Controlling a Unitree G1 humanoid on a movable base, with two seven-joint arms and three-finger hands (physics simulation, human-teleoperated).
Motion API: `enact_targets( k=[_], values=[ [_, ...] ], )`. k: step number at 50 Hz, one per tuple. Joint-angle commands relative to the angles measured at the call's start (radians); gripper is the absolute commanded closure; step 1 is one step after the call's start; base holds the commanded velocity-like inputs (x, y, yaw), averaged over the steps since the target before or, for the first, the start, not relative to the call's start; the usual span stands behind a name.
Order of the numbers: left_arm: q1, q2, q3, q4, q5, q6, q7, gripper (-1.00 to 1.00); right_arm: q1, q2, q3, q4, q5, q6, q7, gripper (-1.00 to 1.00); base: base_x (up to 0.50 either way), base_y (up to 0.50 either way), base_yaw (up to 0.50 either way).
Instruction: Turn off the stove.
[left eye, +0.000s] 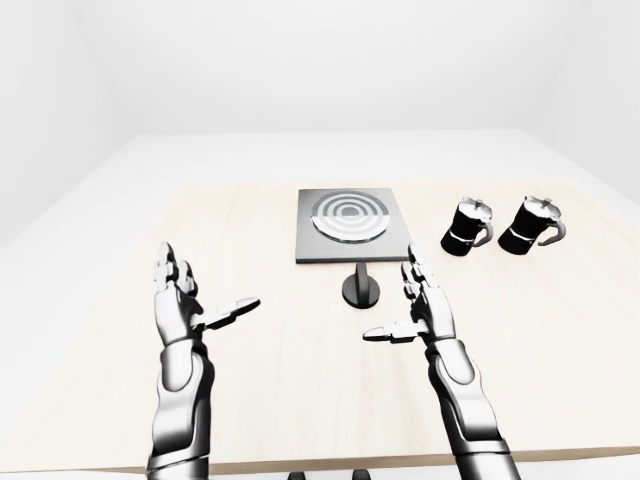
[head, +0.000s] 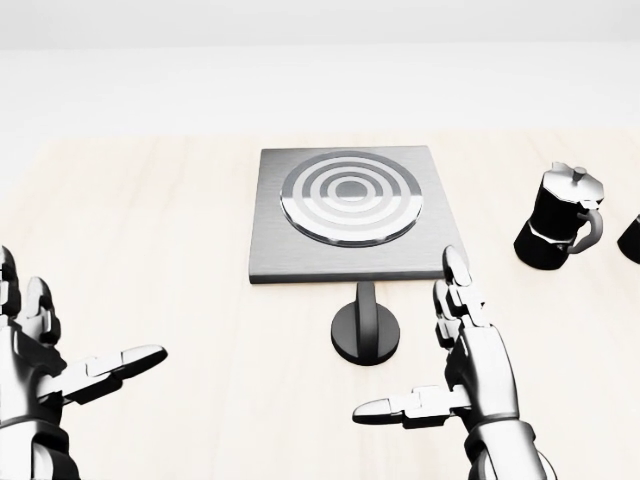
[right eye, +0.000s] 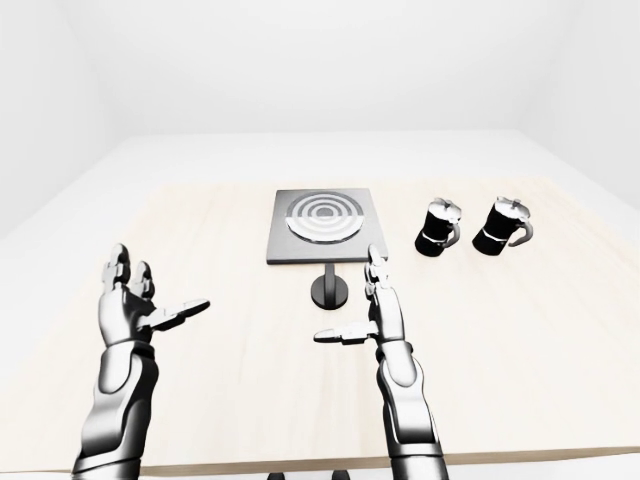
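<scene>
The stove (head: 345, 213) is a grey square plate with a ringed burner (head: 350, 195), lying on the light wooden table (left eye: 120, 270). Its dark round knob (head: 365, 330) stands just below the plate's lower edge. My right hand (head: 440, 360) is open, palm turned left, fingers up, just right of and below the knob, apart from it. My left hand (head: 60, 360) is open at the lower left of the head view, far from the stove. Both hands are empty.
Two black moka pots (left eye: 467, 228) (left eye: 530, 225) stand to the right of the stove. The table's near edge (left eye: 320, 465) runs along the bottom of the left-eye view. White floor and walls surround the table.
</scene>
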Motion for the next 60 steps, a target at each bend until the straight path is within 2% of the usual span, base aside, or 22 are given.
enact_targets(
  k=[1, 4, 7, 8, 9, 10, 14, 17, 19, 20, 25, 27, 28, 32, 36, 38, 60],
  values=[
    [0.028, 0.011, 0.104, -0.02, -0.05, -0.105, 0.175, -1.0, -0.002, -0.001, 0.0, 0.003, -0.006, -0.003, -0.002, -1.0, 0.0, 0.0, 0.0],
    [0.084, 0.017, 0.147, -0.046, -0.062, -0.105, 0.192, -1.0, -0.002, -0.001, -0.001, 0.005, -0.006, -0.004, -0.002, -1.0, 0.0, 0.0, 0.0],
    [0.094, 0.018, 0.187, -0.043, -0.076, -0.105, 0.211, -1.0, 0.003, 0.0, 0.0, -0.006, -0.003, 0.0, -0.002, -1.0, 0.0, 0.0, 0.0],
    [0.084, 0.022, 0.21, -0.023, -0.059, -0.105, 0.26, -1.0, 0.001, 0.0, -0.001, -0.002, -0.003, -0.002, -0.001, -1.0, 0.0, 0.0, 0.0],
    [0.084, 0.023, 0.21, -0.022, -0.06, -0.105, 0.264, -1.0, 0.001, 0.0, -0.001, -0.001, -0.003, -0.002, -0.001, -1.0, 0.0, 0.0, 0.0],
    [0.07, 0.028, 0.232, -0.002, -0.049, -0.105, 0.32, -1.0, 0.001, 0.0, 0.001, -0.003, -0.005, 0.001, -0.003, -1.0, 0.0, 0.0, 0.0],
    [0.069, 0.041, 0.265, 0.004, -0.083, -0.105, 0.373, -1.0, 0.001, 0.001, 0.003, -0.007, -0.009, 0.003, -0.005, -1.0, 0.0, 0.0, 0.0],
    [0.094, 0.045, 0.273, -0.001, -0.095, -0.105, 0.346, -1.0, 0.001, 0.001, 0.002, -0.004, -0.011, 0.001, -0.005, -1.0, 0.0, 0.0, 0.0],
    [0.096, 0.045, 0.292, 0.003, -0.13, -0.105, 0.353, -1.0, -0.001, 0.0, 0.002, -0.002, -0.011, -0.002, -0.005, -1.0, 0.0, 0.0, 0.0],
    [0.106, 0.057, 0.312, 0.021, -0.098, -0.105, 0.381, -1.0, -0.003, -0.001, 0.002, 0.008, -0.012, -0.003, -0.005, -1.0, 0.0, 0.0, 0.0],
    [0.107, 0.058, 0.372, 0.048, -0.067, -0.105, 0.381, -1.0, -0.002, 0.0, 0.003, 0.001, -0.019, 0.004, -0.008, -1.0, 0.0, 0.0, 0.0],
    [0.1, 0.067, 0.376, 0.065, -0.048, -0.101, 0.381, -1.0, -0.001, 0.001, 0.005, -0.004, -0.02, 0.008, -0.009, -1.0, 0.0, 0.0, 0.0],
    [0.099, 0.072, 0.381, 0.07, -0.093, -0.103, 0.381, -1.0, -0.002, 0.0, 0.005, 0.008, -0.023, -0.002, -0.008, -1.0, 0.0, 0.0, 0.0],
    [0.093, 0.094, 0.393, 0.1, -0.118, -0.088, 0.381, -1.0, -0.005, 0.0, 0.008, 0.002, -0.031, 0.009, -0.01, -1.0, 0.0, 0.0, 0.0],
    [0.103, 0.089, 0.386, 0.079, -0.103, -0.092, 0.381, -1.0, -0.002, 0.001, 0.007, -0.004, -0.033, 0.015, -0.013, -1.0, 0.0, 0.0, 0.0],
    [0.106, 0.086, 0.382, 0.075, -0.09, -0.105, 0.381, -1.0, -0.003, 0.002, 0.008, -0.006, -0.035, 0.028, -0.018, -1.0, 0.0, 0.0, 0.0],
    [0.105, 0.084, 0.385, 0.074, -0.087, -0.105, 0.381, -1.0, -0.003, 0.002, 0.008, -0.006, -0.035, 0.028, -0.018, -1.0, 0.0, 0.0, 0.0]
  ],
)
